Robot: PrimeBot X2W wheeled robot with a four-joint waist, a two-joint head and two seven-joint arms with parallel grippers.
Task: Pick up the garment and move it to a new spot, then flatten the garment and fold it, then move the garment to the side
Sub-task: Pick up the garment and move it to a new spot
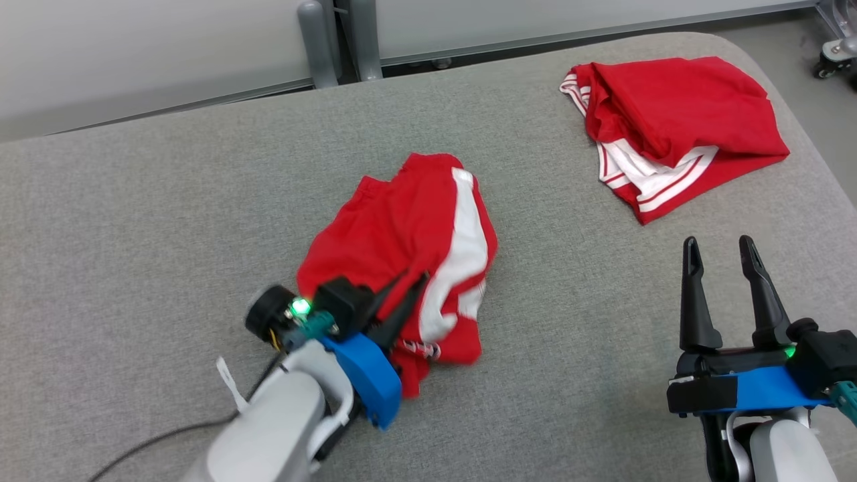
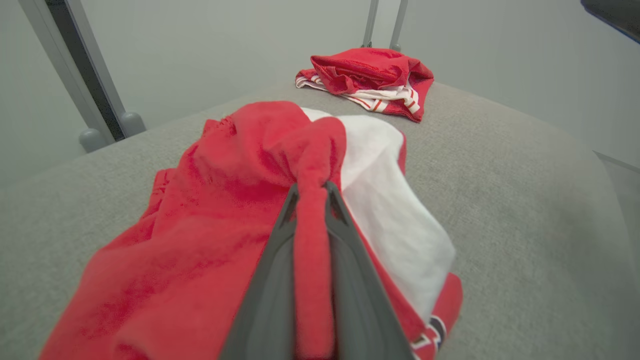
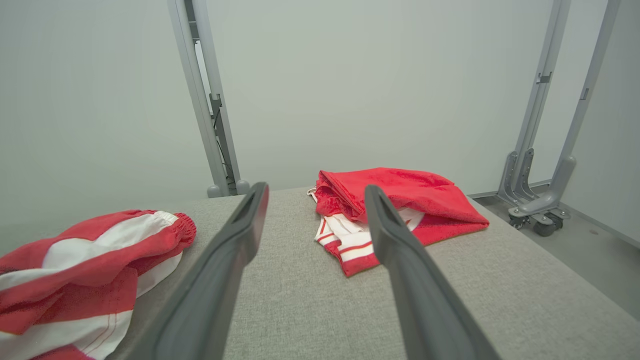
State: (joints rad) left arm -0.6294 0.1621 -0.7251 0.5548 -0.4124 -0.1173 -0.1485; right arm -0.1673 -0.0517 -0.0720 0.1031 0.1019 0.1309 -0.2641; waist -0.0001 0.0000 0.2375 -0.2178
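The left gripper (image 1: pixel 414 280) is pinched on a fold of the crumpled red-and-white garment (image 1: pixel 402 221), which lies mid-table (image 1: pixel 134 234). The right gripper (image 1: pixel 720 246) hangs wide and empty. Moving, flattening, folding and setting aside all seem undone.

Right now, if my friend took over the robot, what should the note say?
The left gripper is shut on a fold of the red-and-white garment.
The right gripper is open, holding nothing, above the grey table.
The garment lies crumpled mid-table; a second red garment lies at the far right.
Done: grip taken.
To do: lift and move it, flatten, fold, set it aside.
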